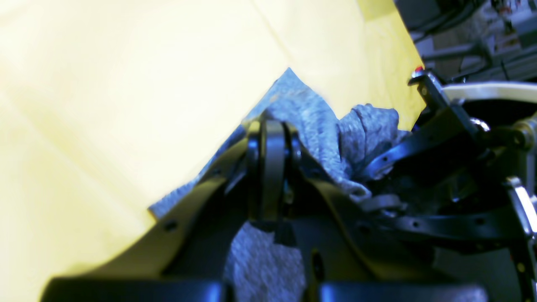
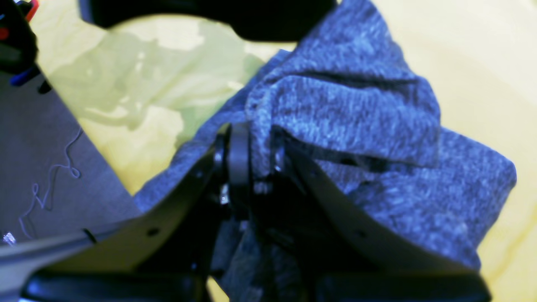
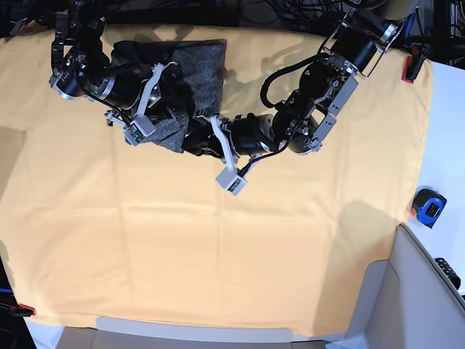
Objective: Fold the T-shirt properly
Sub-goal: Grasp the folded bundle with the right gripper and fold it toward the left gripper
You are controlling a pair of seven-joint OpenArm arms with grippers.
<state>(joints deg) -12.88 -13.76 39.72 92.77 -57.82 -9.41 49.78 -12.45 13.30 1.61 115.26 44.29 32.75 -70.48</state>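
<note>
1. Yellow-orange cloth (image 3: 218,247) spread flat over the table, faintly creased, evenly lit.
2. Grey panel (image 3: 414,291) at the lower right corner.
3. Blue-and-black tape measure (image 3: 427,206) on the white surface just off the cloth's right edge.
4. Red clip (image 3: 411,67) at the top right cloth edge.
5. Dark cables along the top edge.
</note>
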